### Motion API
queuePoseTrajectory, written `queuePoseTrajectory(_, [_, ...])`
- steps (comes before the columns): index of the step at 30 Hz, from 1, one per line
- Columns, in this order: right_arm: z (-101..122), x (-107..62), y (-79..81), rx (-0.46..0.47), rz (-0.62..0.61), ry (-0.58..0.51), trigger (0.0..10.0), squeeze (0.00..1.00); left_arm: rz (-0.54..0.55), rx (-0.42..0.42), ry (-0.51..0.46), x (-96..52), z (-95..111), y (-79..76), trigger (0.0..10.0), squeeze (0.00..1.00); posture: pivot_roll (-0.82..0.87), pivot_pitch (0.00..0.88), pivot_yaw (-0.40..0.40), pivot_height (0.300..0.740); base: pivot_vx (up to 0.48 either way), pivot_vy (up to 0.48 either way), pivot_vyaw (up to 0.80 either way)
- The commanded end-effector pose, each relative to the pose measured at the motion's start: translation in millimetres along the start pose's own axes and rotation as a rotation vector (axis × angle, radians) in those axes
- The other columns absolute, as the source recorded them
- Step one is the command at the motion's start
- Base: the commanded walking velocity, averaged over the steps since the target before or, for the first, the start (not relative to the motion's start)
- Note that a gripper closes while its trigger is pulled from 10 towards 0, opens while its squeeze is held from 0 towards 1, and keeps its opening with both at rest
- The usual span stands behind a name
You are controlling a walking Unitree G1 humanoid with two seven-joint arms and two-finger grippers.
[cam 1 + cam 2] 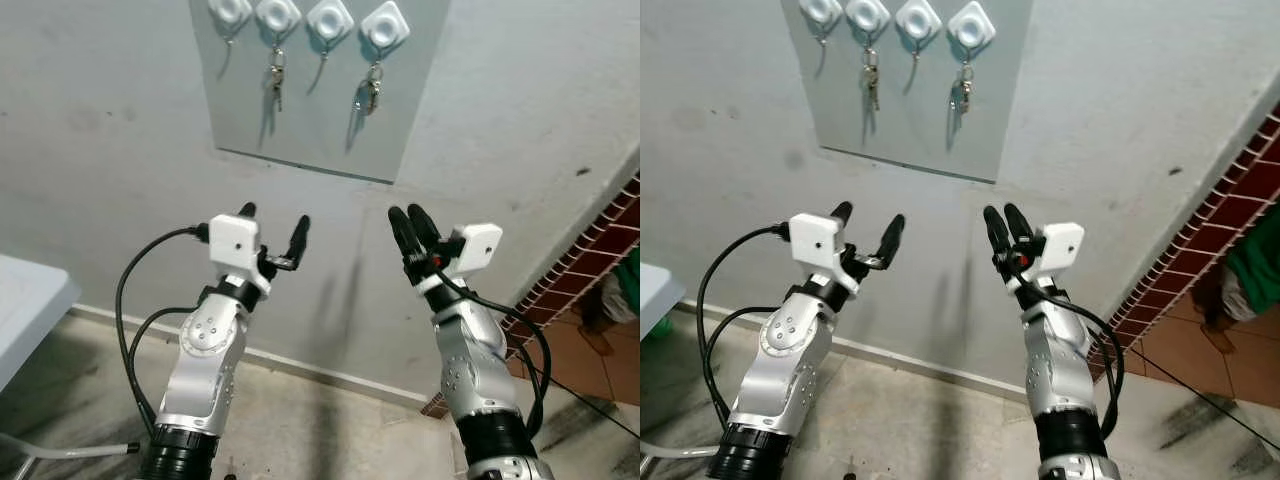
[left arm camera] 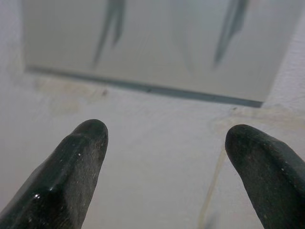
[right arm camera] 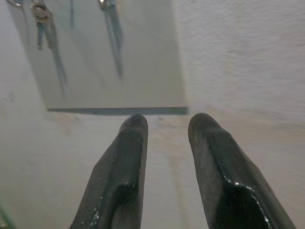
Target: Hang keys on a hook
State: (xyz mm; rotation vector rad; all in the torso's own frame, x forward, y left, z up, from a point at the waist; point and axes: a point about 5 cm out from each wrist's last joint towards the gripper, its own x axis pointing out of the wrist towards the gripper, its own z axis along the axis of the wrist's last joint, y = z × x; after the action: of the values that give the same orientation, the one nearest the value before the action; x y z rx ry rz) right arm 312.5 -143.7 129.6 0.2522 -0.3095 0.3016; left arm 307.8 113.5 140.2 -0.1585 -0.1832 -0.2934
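Note:
A grey panel (image 1: 320, 125) on the wall carries a row of white hooks. One bunch of keys (image 1: 275, 78) hangs from the second hook (image 1: 278, 14), and another bunch of keys (image 1: 370, 92) from the fourth hook (image 1: 385, 24). The first hook (image 1: 229, 12) and third hook (image 1: 330, 18) are bare. My left gripper (image 1: 275, 222) is raised below the panel, open wide and holding nothing. My right gripper (image 1: 410, 216) points at the wall beside it, under the panel's right corner, with its fingers a narrow gap apart and nothing between them. In the right wrist view the keys (image 3: 43, 19) hang above the fingertips (image 3: 133, 129).
A white table corner (image 1: 25, 300) juts in at the left, with a white tube (image 1: 70, 452) on the floor below it. A red brick-tiled wall (image 1: 590, 270) runs along the right. Part of a person in green (image 1: 628, 285) stands at the far right.

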Motion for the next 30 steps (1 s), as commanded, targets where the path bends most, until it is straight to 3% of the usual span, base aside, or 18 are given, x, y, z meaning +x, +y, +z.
queuePoseTrajectory(1, [-1, -15.6, -10.0, -0.052, -0.068, 0.003, 10.0, 0.0, 0.063, -0.032, 0.033, -7.4, -9, 14.2, 10.0, 0.0, -0.05, 0.052, -0.003, 0.732, 0.0, 0.0, 0.0])
queuePoseTrajectory(5, [-5, -35.6, -20.5, -0.077, -0.165, 0.043, 10.0, 0.0, 0.124, 0.002, 0.039, -12.9, -14, 26.3, 10.0, 0.0, -0.06, 0.038, 0.007, 0.732, 0.0, 0.0, 0.0])
queuePoseTrajectory(9, [-10, -49.6, -27.8, -0.115, -0.25, 0.089, 10.0, 0.0, 0.16, -0.016, 0.04, -16.4, -15, 33.0, 10.0, 0.0, -0.06, 0.032, 0.011, 0.732, 0.0, 0.0, 0.0])
queuePoseTrajectory(14, [-26, -72.3, -37.9, -0.206, -0.352, 0.244, 10.0, 0.0, 0.18, -0.042, 0.048, -20.3, -19, 37.1, 10.0, 0.0, -0.06, 0.037, 0.012, 0.732, 0.0, 0.0, 0.0])
queuePoseTrajectory(20, [-34, -78.7, -29.9, -0.201, -0.37, 0.274, 10.0, 0.0, 0.218, -0.072, 0.061, -24.3, -26, 46.2, 10.0, 0.0, -0.08, 0.021, 0.03, 0.732, 0.0, 0.0, 0.0])
queuePoseTrajectory(30, [-31, -81.3, -24.7, -0.288, -0.33, 0.298, 10.0, 0.0, 0.206, -0.05, 0.074, -28.9, -27, 51.4, 10.0, 0.0, -0.09, 0.021, 0.036, 0.732, 0.0, 0.0, 0.0])
